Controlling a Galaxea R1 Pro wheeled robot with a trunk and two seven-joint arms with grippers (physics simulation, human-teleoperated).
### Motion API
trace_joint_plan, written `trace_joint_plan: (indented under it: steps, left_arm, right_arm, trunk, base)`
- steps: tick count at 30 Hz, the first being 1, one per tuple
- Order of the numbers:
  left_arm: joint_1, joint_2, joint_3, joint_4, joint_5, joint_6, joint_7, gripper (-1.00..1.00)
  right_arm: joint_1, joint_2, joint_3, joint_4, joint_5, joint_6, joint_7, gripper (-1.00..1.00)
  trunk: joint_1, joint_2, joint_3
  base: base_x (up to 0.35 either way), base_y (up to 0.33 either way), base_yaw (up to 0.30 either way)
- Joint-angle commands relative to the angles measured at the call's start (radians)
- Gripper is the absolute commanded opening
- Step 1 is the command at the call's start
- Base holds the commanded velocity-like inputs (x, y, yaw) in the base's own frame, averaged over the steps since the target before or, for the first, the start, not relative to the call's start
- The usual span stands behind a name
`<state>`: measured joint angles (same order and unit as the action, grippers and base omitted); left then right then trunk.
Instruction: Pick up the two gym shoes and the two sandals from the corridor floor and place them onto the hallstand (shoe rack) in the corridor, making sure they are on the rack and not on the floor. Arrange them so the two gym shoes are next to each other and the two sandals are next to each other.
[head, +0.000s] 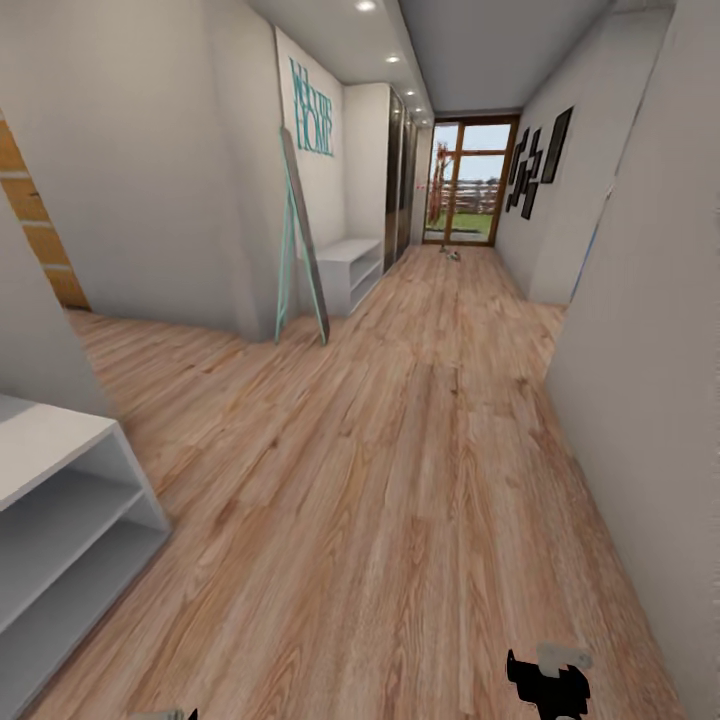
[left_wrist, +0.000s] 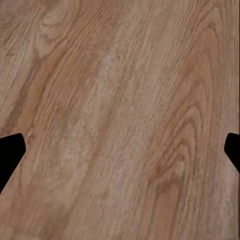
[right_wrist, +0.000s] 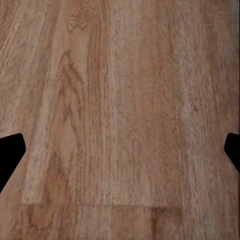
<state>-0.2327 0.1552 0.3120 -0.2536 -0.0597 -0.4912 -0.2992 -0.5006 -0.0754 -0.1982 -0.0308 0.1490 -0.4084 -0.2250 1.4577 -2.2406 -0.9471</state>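
So the head view looks down a long corridor with light brown wood-grain plank flooring (head: 400, 480) running all the way to a wood-framed glass door (head: 470, 180) at the far end. Going left to right: at the near left there's a white two-shelf cabinet (head: 60, 540), open-fronted. Further back on the left, a tall teal-framed mirror (head: 300, 240) leans against the wall, and just past it sits the wide light-grey low bench-style shoe rack (head: 350, 270) with open shelf levels, under teal lettering on the wall (head: 312, 110).

Way down the corridor near the door there are some small things lying on the floor (head: 452, 254), too tiny to say for sure whether they're the gym shoes or the sandals. They're well apart from the rack and on the floor.

On the right wall hang dark picture frames (head: 535, 165).

At the bottom right of the head view the black right gripper (head: 548, 685) pokes in. Both wrist views look straight at bare planks: the left gripper (left_wrist: 120, 155) has its black fingertips (left_wrist: 10, 152) spread wide with nothing between, and the right gripper (right_wrist: 120, 155) is the same, fingers (right_wrist: 10, 152) apart over the floor.
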Motion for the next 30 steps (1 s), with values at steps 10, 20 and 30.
trace_joint_plan:
  steps: [10,20,30]
  left_arm:
    - [-0.001,0.002,0.01,0.0,-0.006,-0.003,-0.006,1.0]
    - [-0.001,0.003,0.015,-0.001,-0.005,-0.003,-0.005,1.0]
    - [-0.001,0.002,0.016,-0.001,-0.001,-0.003,-0.005,1.0]
  right_arm:
    - [-0.001,0.0,-0.007,0.001,0.011,-0.002,-0.004,1.0]
    - [-0.001,0.0,-0.007,0.001,0.011,-0.002,-0.004,1.0]
    - [-0.001,0.002,-0.007,0.002,0.011,-0.002,-0.004,1.0]
  trunk:
    - [0.0,0.0,-0.001]
    - [0.0,0.0,-0.001]
    - [0.0,0.0,-0.001]
  base:
    - [0.338,0.0,-0.293]
    - [0.338,0.0,-0.293]
    - [0.338,0.0,-0.295]
